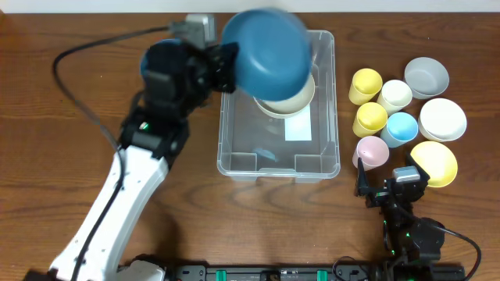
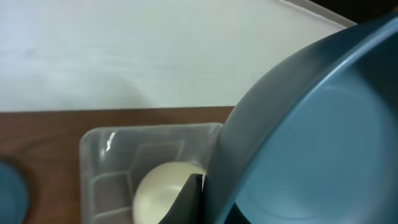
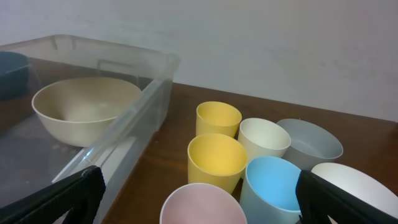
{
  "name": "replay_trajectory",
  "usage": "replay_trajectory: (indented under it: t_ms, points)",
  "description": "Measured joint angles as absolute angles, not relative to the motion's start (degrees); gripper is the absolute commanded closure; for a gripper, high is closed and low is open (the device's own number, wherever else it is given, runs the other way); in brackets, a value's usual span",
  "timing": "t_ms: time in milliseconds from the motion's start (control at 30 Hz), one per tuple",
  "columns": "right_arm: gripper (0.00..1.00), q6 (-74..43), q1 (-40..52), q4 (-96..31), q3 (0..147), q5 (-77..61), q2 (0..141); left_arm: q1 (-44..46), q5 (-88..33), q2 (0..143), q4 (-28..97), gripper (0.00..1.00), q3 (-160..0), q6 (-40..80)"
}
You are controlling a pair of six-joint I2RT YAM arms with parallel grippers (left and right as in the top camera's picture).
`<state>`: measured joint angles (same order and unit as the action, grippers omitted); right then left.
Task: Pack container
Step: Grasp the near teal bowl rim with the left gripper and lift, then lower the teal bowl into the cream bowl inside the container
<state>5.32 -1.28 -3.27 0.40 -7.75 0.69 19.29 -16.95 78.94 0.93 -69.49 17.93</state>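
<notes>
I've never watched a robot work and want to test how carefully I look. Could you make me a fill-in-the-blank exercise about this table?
The blue bowl in the left gripper hangs above the container, which holds ____ other so far, the cream bowl.
Five cups stand right of the container; ____ are yellow.
The right gripper has its jaws ____.
Missing words: one; two; open.

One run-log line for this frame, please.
left gripper: shut on blue bowl, raised over container | container: cream bowl inside | right gripper: open, empty, by pink cup
</notes>
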Motion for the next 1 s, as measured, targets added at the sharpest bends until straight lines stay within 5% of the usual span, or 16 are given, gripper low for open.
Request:
replay_trajectory:
  t_ms: [333,1000]
  points:
    - [0.01,5.3,-1.3,-3.3,0.4,-7.7,0.7,24.3,-8.8,94.7,6.4,0.94,-84.0,17.3]
    - [0.01,5.3,-1.3,-3.3,0.4,-7.7,0.7,26.3,-2.6,112.0,9.0,0.94,-84.3,16.7]
